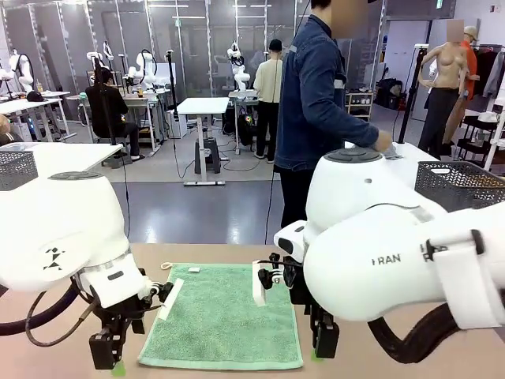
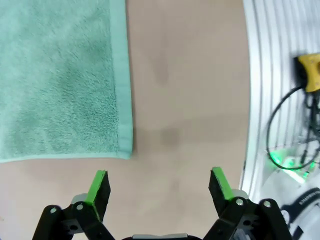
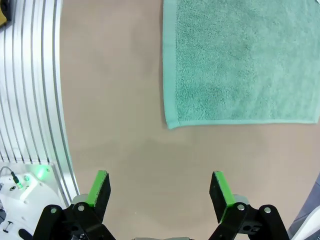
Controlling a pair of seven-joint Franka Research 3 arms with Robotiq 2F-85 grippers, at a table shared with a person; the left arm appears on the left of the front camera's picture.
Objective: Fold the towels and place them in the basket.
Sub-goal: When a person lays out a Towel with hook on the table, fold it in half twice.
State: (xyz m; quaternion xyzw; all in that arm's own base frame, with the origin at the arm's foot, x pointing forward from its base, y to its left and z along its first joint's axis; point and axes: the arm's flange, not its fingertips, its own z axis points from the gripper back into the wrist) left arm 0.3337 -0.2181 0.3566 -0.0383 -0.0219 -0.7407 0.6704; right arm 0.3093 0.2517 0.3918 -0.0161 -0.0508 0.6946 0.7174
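Towel (image 1: 225, 316), mint green, lies flat and unfolded on the tan surface (image 2: 185, 100), centred between the two arms at the near edge. Its terry pile is short and even, with a smooth, flat hem band running along each visible edge. A small white loop (image 1: 167, 266) projects from the far left corner, and a small white tag lies just inside the far hem. In the left wrist view, one near corner of the towel (image 2: 55, 75) sits square and flat, just ahead of the left gripper (image 2: 159, 180) and not touching it. In the right wrist view, the other near corner of the towel (image 3: 240, 60) lies ahead of the right gripper (image 3: 161, 181), also clear of it. Both sets of fingers are spread wide, green pads facing inward, with bare surface between them and nothing held. In the front view, the left gripper (image 1: 110, 359) and right gripper (image 1: 323, 339) point downward beside the towel's near corners. A dark mesh basket (image 1: 461, 185) stands at the far right, well apart from the towel.
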